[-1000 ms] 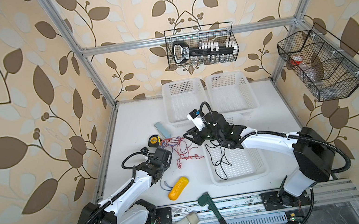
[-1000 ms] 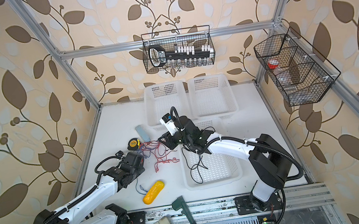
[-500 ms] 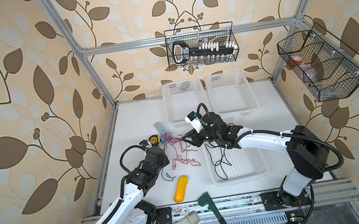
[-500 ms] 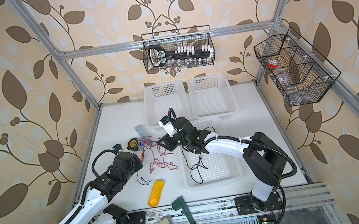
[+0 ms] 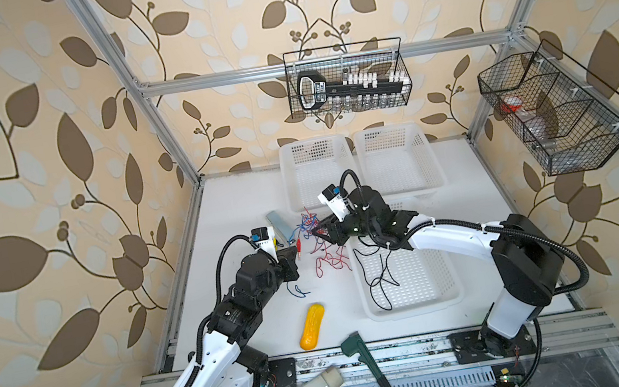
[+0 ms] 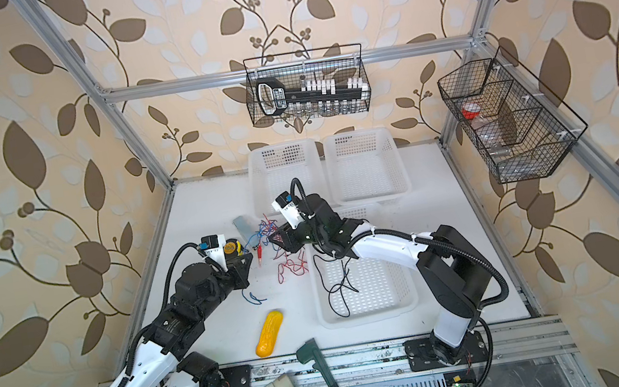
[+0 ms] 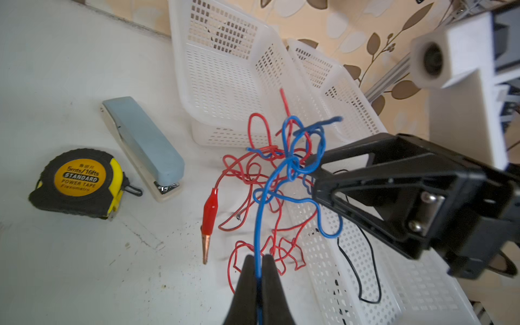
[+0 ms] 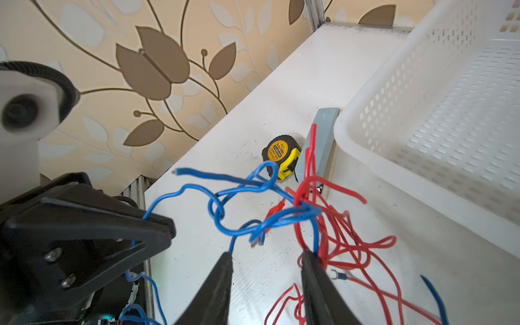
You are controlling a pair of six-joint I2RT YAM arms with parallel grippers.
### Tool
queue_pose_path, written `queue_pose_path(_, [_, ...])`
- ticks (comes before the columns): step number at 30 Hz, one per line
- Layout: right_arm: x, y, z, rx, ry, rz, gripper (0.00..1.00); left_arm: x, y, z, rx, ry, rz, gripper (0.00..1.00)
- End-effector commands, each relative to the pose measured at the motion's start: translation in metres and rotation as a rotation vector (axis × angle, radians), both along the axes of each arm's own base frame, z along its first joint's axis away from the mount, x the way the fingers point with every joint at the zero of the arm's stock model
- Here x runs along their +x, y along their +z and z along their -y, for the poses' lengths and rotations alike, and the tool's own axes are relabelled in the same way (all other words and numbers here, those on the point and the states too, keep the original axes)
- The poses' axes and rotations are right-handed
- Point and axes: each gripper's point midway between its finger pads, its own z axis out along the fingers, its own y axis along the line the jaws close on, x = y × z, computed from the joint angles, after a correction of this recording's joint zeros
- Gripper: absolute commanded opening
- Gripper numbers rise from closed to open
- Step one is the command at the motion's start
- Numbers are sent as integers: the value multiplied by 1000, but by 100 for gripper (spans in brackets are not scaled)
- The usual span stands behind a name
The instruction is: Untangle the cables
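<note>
Blue cable [image 7: 256,230] lengthwise from left claw [image 7: 258,257]

Parted right gripper [image 8: 266,254] touches tangled blue cable [image 8: 219,211] and red cable [image 8: 346,192].

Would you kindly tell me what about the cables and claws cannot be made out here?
Both top views: crossings in the red-and-blue tangle, too small.
Both top views: the black cable, upper end under the right arm.
Left wrist view: the blue cable past the shut left claw, cut off by the edge.
Right wrist view: whether strands touch the right claw or pass behind.
</note>
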Motion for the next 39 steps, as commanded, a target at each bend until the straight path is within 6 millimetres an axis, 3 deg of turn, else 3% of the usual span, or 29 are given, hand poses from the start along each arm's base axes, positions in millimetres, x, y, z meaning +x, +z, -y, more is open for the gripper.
queue_pose_path(1, [13, 19, 5, -1, -37, 73, 40, 4, 54, 13, -55, -76, 169, 0])
queue_pose_path(7, [20, 6, 13, -52, -78, 74, 32, 4, 58, 6, -49, -42, 181, 0])
queue_pose_path(12, [21, -10, 17, -81, -92, 54, 26, -3, 81, -7, -83, 14, 251, 0])
queue_pose_path(17, [20, -23, 19, -101, -95, 31, 13, -12, 103, -26, -109, 92, 308, 0])
queue_pose_path(23, [17, -15, 13, -67, -64, 38, 14, -17, 112, -26, -105, 77, 319, 0])
queue_pose_path(29, [10, 6, 9, -9, -27, 71, 30, -17, 107, -20, -94, 41, 307, 0])
queue_pose_path(34, [4, 21, 10, 12, 0, 116, 34, -16, 101, -14, -85, 14, 292, 0])
queue_pose_path(39, [17, 31, 22, 8, -62, 144, 35, -16, 99, -6, -85, -34, 295, 0])
